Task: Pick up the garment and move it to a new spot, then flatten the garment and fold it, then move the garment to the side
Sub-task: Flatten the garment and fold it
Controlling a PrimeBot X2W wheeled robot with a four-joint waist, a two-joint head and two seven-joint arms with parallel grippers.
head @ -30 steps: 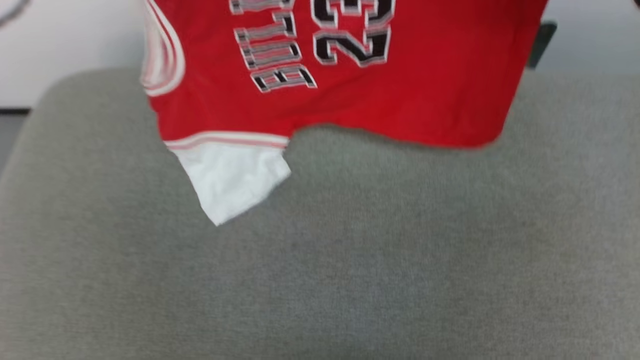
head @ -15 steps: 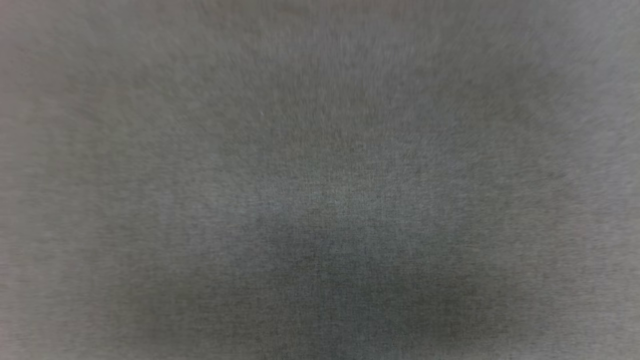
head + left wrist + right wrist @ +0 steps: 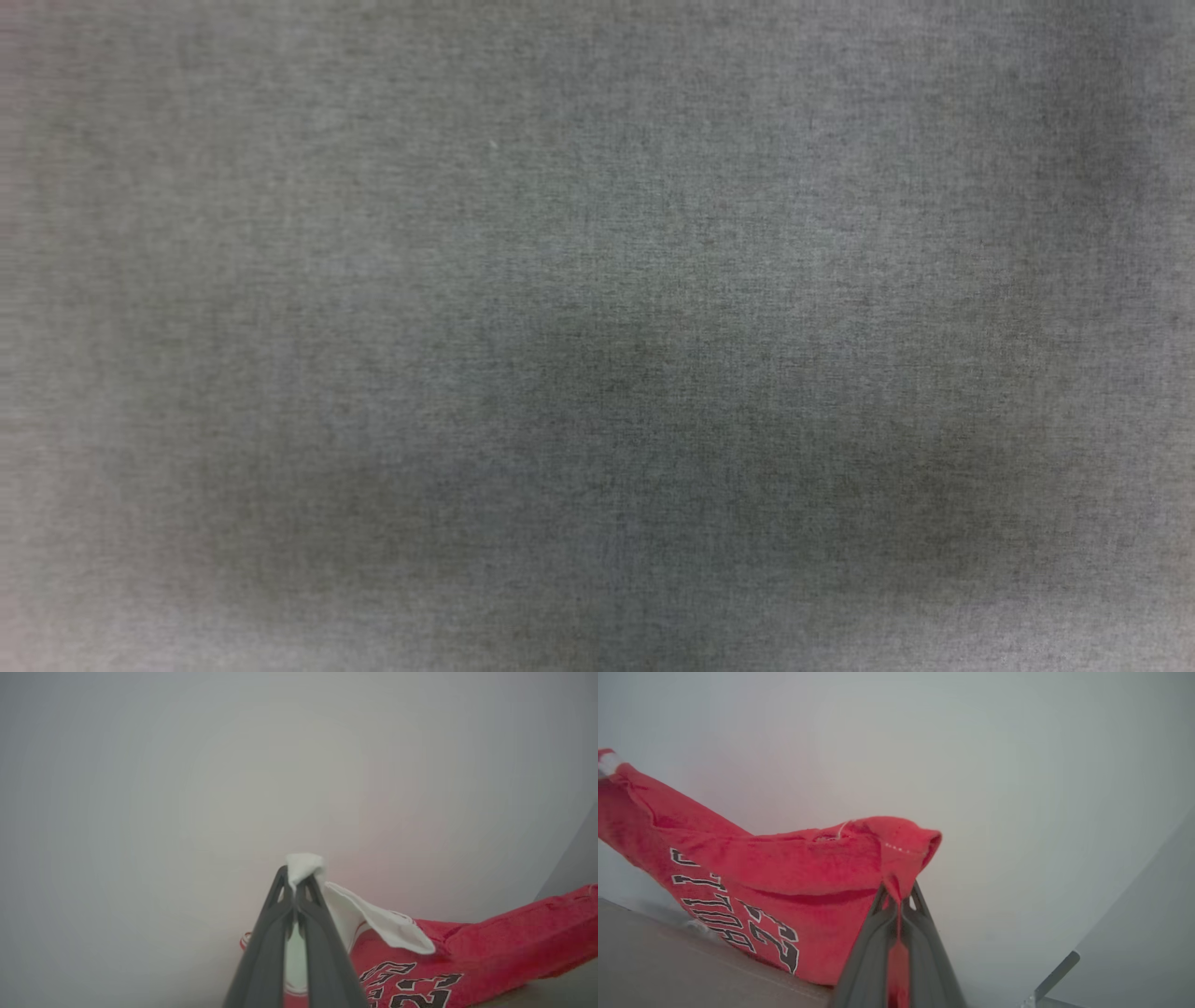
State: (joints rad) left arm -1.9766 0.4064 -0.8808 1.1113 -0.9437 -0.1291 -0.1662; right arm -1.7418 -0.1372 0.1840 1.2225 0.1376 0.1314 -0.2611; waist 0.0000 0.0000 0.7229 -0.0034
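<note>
The shirt (image 3: 784,872) is hanging in the air, stretched between my two grippers in front of a pale wall (image 3: 187,788). Its black lettering (image 3: 738,919) is facing my right wrist camera, running sideways and down toward the grey cloth-covered surface (image 3: 668,961) below. I cannot tell whether the lower edge is touching that surface. My right gripper (image 3: 899,892) is clamping a bunched red corner of the shirt, the fingers pressing together with red cloth showing between them. My left gripper (image 3: 294,887) is pinching the white sleeve (image 3: 387,926), with a small tuft of white cloth poking out past the fingertips. The rest of the sleeve is drooping beside them over the red body. My head camera is looking at the grey surface from close up, with soft shadows lying across it.
</note>
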